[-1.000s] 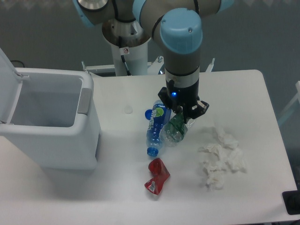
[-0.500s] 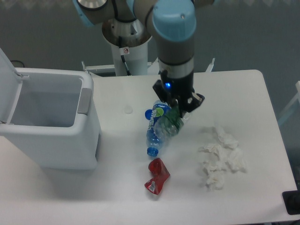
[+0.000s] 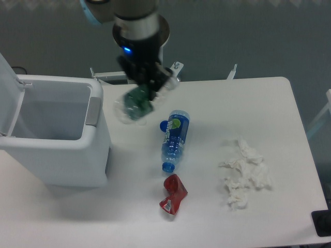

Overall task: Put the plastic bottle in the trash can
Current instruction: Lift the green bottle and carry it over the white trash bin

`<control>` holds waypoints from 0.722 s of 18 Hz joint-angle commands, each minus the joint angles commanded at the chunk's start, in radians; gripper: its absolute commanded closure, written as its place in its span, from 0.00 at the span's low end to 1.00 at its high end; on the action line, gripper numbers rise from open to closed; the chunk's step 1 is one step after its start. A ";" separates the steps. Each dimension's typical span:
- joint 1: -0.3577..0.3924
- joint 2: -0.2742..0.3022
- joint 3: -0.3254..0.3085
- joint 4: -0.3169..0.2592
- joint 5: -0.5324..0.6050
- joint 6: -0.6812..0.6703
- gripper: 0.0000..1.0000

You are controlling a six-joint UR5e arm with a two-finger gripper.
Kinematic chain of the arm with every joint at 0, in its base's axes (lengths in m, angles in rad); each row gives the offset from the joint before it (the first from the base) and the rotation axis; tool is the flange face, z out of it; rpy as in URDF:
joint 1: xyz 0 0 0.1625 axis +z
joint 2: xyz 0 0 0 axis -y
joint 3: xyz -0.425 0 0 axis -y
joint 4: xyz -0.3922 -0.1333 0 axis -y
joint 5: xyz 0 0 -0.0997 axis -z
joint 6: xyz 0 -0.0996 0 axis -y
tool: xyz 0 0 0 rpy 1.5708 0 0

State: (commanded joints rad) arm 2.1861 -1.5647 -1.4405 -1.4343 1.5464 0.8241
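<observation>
While tool point(image 3: 146, 87) grips plastic bottle point(image 3: 132, 105) aloft — white table point(image 3: 269, 103), grey wall point(image 3: 258, 36).

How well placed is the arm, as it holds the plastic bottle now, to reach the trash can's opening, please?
Probably well: the gripper holds the plastic bottle in the air just right of the trash can, whose lid stands open, with nothing between them.

I'm not reading any legible text: labels on the plastic bottle point(image 3: 135, 103), the blue bottle point(image 3: 174, 138) and the red can point(image 3: 173, 194) are blurring out, too small to resolve.
</observation>
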 joint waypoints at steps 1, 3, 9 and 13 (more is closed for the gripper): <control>-0.020 0.000 0.008 0.012 -0.020 -0.031 0.70; -0.055 0.000 0.005 0.095 -0.073 -0.119 0.68; -0.137 -0.038 0.003 0.320 -0.147 -0.333 0.68; -0.189 -0.103 0.002 0.367 -0.150 -0.416 0.62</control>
State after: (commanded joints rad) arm 1.9973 -1.6673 -1.4389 -1.0677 1.3959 0.4082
